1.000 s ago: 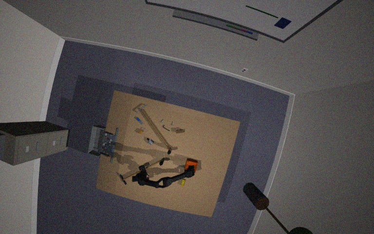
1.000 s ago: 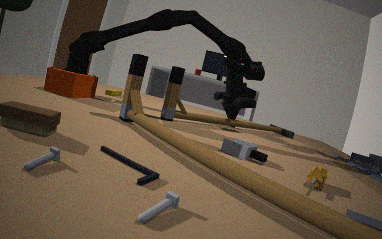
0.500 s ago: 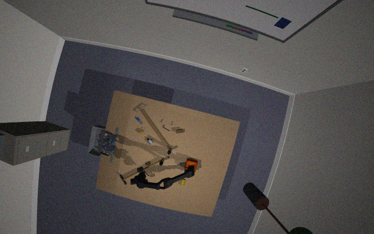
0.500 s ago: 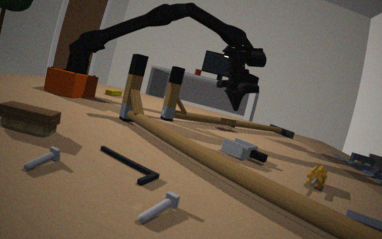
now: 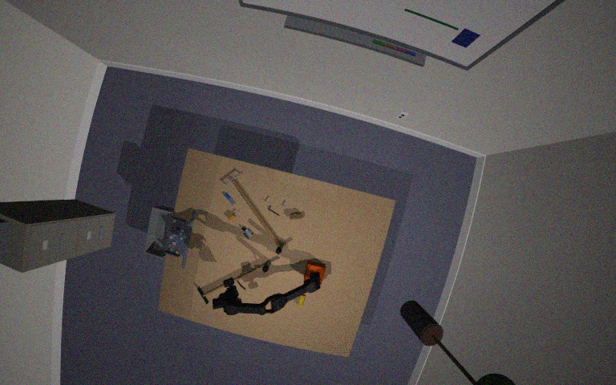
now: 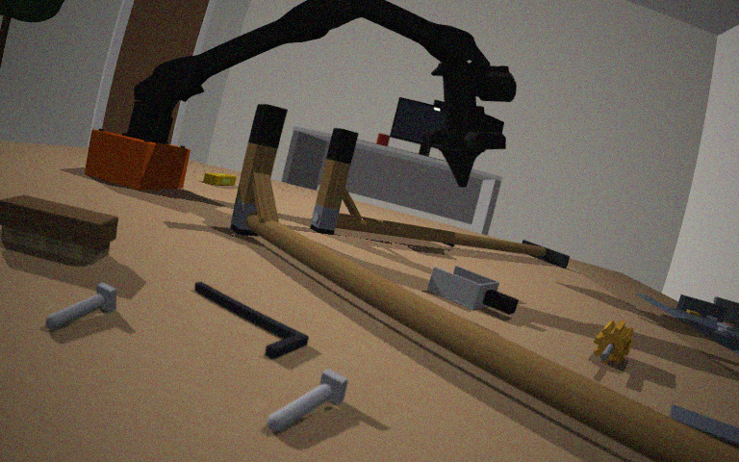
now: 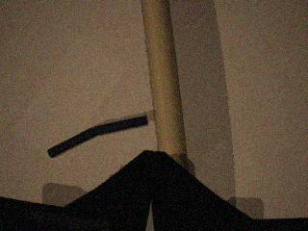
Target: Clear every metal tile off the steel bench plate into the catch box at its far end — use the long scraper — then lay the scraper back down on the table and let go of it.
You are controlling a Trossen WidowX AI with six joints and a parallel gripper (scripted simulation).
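Top view: closed claw (image 5: 230, 294) (image 6: 463, 181) (image 7: 154, 155) over the table (image 5: 345, 272) (image 6: 163, 348) (image 7: 269, 96), gripping nothing.
Two long wooden-handled tools lie on the table: a dark-bladed one (image 5: 213, 287) (image 6: 485, 241) (image 7: 165, 72) near the claw, and a frame-headed one (image 5: 254, 206) (image 6: 436, 320) farther off; which is the scraper, I cannot tell. Small pieces dot the grey bench plate (image 5: 185, 258); the catch box's (image 5: 155, 224) contents are too dim to tell.

The wrist view's bottom edge cut off the gripper (image 5: 230, 290) (image 6: 463, 182) (image 7: 155, 153); its fingertips hid part of the pole (image 7: 166, 77).
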